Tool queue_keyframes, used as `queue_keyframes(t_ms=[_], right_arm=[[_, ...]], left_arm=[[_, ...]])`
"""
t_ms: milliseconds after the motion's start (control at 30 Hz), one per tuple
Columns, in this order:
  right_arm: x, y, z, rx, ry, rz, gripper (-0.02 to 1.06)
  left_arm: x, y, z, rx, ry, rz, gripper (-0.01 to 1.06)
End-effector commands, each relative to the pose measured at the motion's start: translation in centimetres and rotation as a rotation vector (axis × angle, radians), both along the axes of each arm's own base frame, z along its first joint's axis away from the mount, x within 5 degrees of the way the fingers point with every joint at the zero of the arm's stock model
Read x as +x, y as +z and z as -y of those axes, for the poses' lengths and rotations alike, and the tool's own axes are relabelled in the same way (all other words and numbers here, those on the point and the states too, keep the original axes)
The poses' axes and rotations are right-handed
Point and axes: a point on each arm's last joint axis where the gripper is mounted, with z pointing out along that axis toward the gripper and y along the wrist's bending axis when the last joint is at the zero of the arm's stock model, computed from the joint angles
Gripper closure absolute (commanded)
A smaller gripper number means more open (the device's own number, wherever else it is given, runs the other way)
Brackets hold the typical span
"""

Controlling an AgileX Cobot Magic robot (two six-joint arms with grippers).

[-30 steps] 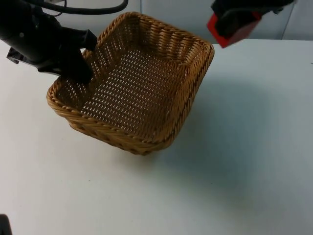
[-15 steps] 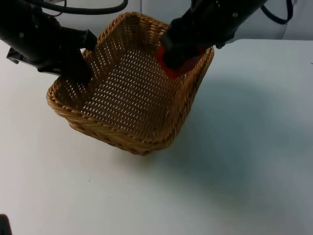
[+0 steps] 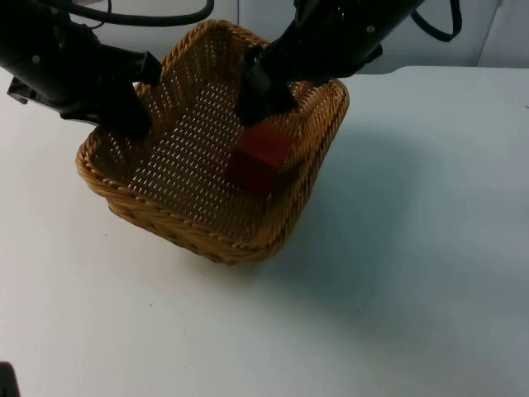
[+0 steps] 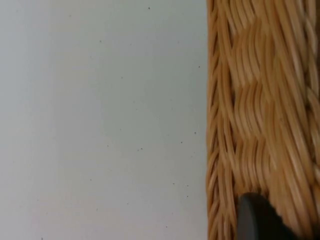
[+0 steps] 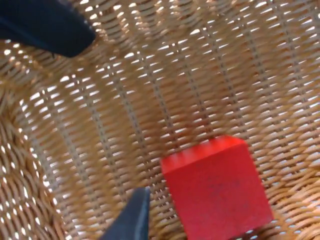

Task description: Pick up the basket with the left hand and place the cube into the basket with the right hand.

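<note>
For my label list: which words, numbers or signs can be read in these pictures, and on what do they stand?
None can be read.
Red plastic cube: plain faces.
Woven wicker basket: no tag.
White table top: only tiny dark specks.

Cube (image 3: 258, 157) lies in basket (image 3: 124, 188), near its right wall

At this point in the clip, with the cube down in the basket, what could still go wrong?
The basket looks tilted and held off the table only by the left end effector at one rim, so it might sag or slip. The red cube lies close to the lower side wall, so it may slide if the tilt grows. The right end effector, open, hangs inside the basket just above the cube and could catch the weave or rim on retreat.
</note>
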Motion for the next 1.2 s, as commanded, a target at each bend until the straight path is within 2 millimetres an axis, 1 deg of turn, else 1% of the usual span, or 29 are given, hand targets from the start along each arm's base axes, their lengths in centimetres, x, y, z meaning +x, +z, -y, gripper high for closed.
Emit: queue_keyframes(t_ms=[0,33,67,100,133,167,200,233,267,300,333,367,400,467,500,600,733,800,867,967,1067,1167], right_arm=[[0.2,0.7,-0.1,-0.021,0.032,0.056,0.00],[0.2,0.7,-0.1,-0.021,0.032,0.056,0.00],[0.3,1.4,0.1,-0.043,0.043,0.083,0.01],[0.5,2.2,0.3,-0.062,0.048,0.099,0.05],[0.7,3.2,0.5,-0.084,0.044,0.115,0.12],[1.1,4.8,1.3,-0.102,0.016,0.138,0.27],[1.1,4.8,1.3,-0.102,0.016,0.138,0.27],[1.4,6.1,1.9,-0.105,-0.018,0.150,0.44],[1.8,7.8,2.8,-0.091,-0.079,0.165,0.75],[2.2,9.2,3.8,-0.061,-0.145,0.174,1.00],[2.5,10.5,4.9,-0.019,-0.216,0.180,1.04],[2.5,10.5,4.9,-0.019,-0.216,0.180,1.04],[2.6,12.1,6.3,0.028,-0.274,0.191,1.04],[2.5,13.5,8.1,0.067,-0.341,0.187,1.05],[2.5,13.5,8.1,0.067,-0.341,0.187,1.05],[2.1,14.0,9.7,0.050,-0.375,0.140,1.05],[1.6,13.7,10.0,-0.005,-0.366,0.085,1.05],[1.2,13.5,9.7,0.012,-0.348,0.037,1.05],[1.1,13.5,9.6,0.026,-0.347,0.027,1.05],[1.0,13.5,9.3,0.054,-0.317,0.012,1.05],[1.0,13.6,9.0,0.079,-0.302,0.008,1.05],[1.0,13.7,8.9,0.089,-0.298,0.020,1.05]], left_arm=[[0.1,0.8,0.1,-0.031,0.024,0.015,1.05],[0.1,0.8,0.1,-0.031,0.024,0.015,1.05],[0.1,0.8,0.1,-0.031,0.024,0.015,1.05],[0.2,0.8,0.1,-0.031,0.026,0.017,1.05],[0.2,0.8,0.1,-0.031,0.026,0.017,1.05],[0.2,0.8,0.1,-0.031,0.026,0.017,1.05],[0.2,0.8,0.1,-0.031,0.026,0.017,1.05],[0.2,0.8,0.1,-0.031,0.026,0.017,1.05],[0.2,0.8,0.1,-0.031,0.026,0.017,1.05],[0.2,0.8,0.1,-0.031,0.026,0.017,1.05],[0.2,0.8,0.1,-0.031,0.026,0.017,1.05],[0.2,0.8,0.1,-0.031,0.026,0.017,1.05],[0.2,0.8,0.1,-0.031,0.026,0.017,1.05],[0.2,0.8,0.1,-0.030,0.027,0.018,1.05],[0.2,0.8,0.1,-0.030,0.027,0.018,1.05],[0.2,0.8,0.1,-0.030,0.027,0.018,1.05],[0.2,0.8,0.1,-0.029,0.028,0.019,1.05],[0.3,0.9,0.2,-0.056,0.050,0.017,1.05],[0.3,1.0,0.3,-0.074,0.063,0.015,1.05],[0.4,1.4,0.9,-0.151,0.110,0.000,1.05],[0.4,1.3,1.5,-0.185,0.124,-0.013,1.05],[0.3,0.2,2.7,-0.198,0.109,-0.050,1.05]])
